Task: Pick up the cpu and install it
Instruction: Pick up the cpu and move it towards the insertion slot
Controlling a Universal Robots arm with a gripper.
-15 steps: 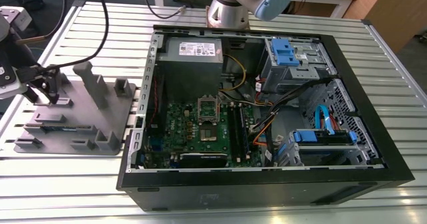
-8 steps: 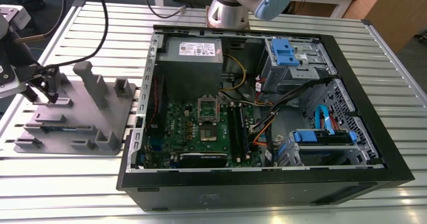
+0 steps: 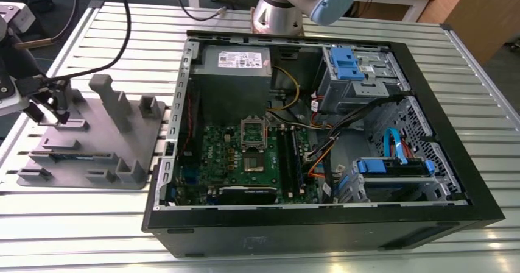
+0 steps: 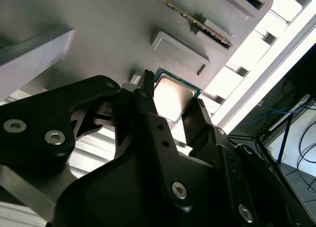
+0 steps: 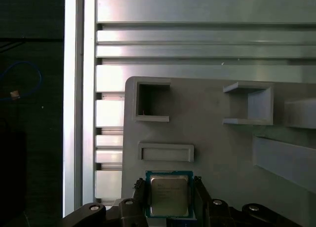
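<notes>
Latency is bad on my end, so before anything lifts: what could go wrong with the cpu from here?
1. The gripper straddles the cpu at its thin edges; it may slip or tilt when lifted.
2. A raised block on the fixture sits close beside the cpu; a skewed lift might catch it.
3. The case wall stands between fixture and socket; a low path could strike it.

1 edge of the cpu (image 4: pixel 170 101) behind the gripper (image 4: pixel 172 90) in the second wrist view
</notes>
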